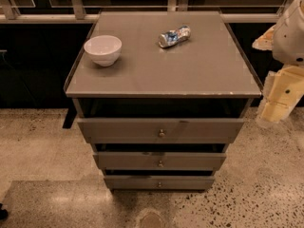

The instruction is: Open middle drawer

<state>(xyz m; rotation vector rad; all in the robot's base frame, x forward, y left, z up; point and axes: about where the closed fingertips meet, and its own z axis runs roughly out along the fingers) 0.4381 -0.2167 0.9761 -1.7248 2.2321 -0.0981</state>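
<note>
A grey cabinet stands before me with three flat drawer fronts stacked one above the other. The middle drawer (160,161) is the medium-width front, with a small round metal knob (160,164) at its centre. A dark gap shows above it. My gripper (274,106) hangs at the right edge of the view. It is right of the cabinet's top right corner, higher than the cabinet top, and apart from all the drawers. It holds nothing that I can see.
The top drawer (160,129) is the widest front and the bottom drawer (159,182) the slimmest. On the cabinet top (190,65) sit a white bowl (103,50) at the left and a crushed can (174,36) at the back. Speckled floor lies around the cabinet.
</note>
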